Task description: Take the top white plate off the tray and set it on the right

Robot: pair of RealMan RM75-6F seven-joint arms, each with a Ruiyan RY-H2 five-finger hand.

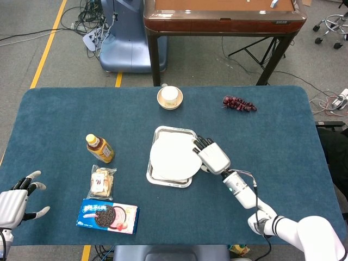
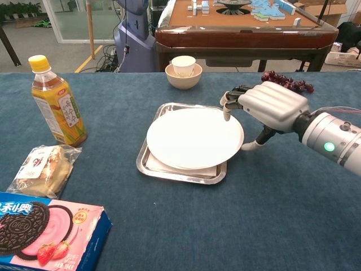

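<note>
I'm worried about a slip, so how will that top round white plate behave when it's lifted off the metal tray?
The round white plate looks rigid and glossy, so probably slippery. It overhangs the metal tray toward the right robot hand, so lifting one edge may tip it. Likely breakable if dropped.
</note>
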